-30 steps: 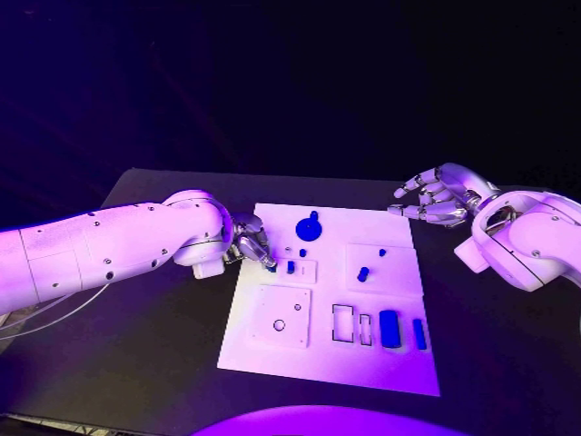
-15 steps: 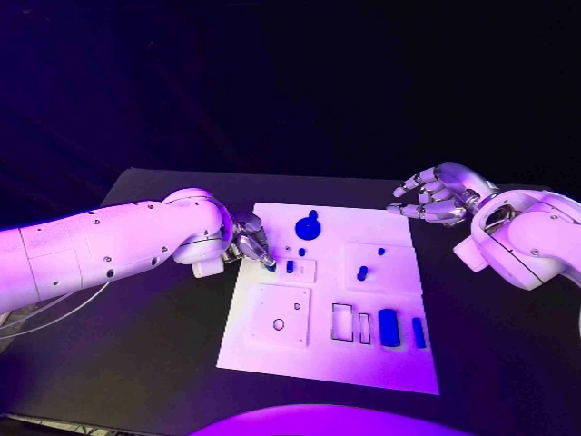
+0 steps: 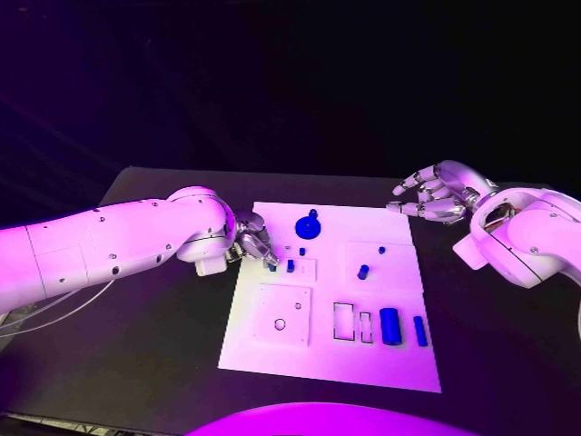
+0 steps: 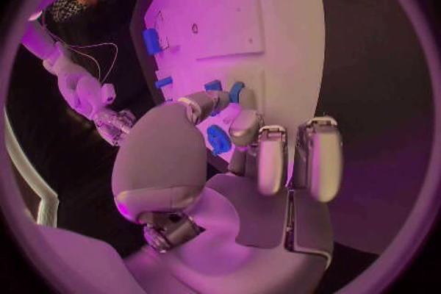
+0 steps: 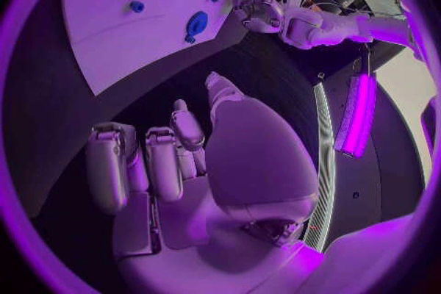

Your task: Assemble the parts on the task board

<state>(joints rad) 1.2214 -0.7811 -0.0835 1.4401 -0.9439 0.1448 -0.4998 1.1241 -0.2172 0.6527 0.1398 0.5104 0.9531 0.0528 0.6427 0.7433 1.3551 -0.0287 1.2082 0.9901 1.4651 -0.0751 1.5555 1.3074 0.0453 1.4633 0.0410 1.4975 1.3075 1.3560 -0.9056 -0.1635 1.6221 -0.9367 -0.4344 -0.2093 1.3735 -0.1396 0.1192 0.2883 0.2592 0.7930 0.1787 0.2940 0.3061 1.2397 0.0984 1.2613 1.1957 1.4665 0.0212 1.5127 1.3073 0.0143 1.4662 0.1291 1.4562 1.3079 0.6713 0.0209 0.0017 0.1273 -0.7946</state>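
The task board [image 3: 369, 363] lies flat in the middle of the black surface [image 3: 133, 363], and I take it as the landmark for all places.

The left hand [image 3: 251, 243] is at the left edge of the board, near its far half. Its fingers [image 4: 246, 128] are bent down toward the board, and the fingertips are at a small blue part [image 3: 272, 267] just inside that edge. In the left wrist view the thumb and one finger overlap this small blue part [image 4: 234, 92], but I cannot tell if the hand pinches it, or if the part is lifted or lies on the board.

The right hand [image 3: 435, 195] is beyond the far right corner of the board, above the dark surface and apart from the board. Its fingers are curled loosely and spread from each other, and it holds nothing.

On the board, a round blue part with a short stem [image 3: 309, 226] lies near the far edge, about in the middle. A short blue peg [image 3: 363, 272] and a small blue dot [image 3: 381, 251] are on the right half of the board. Another small blue piece [image 3: 290, 266] stands just beside the one at the left fingertips. In the near half, a large blue block [image 3: 390, 325] and a thin blue bar [image 3: 420, 331] lie side by side near the right edge. Left of them are two empty rectangular slots [image 3: 352, 324]. A square plate with a round hole [image 3: 280, 316] is on the near left part of the board.
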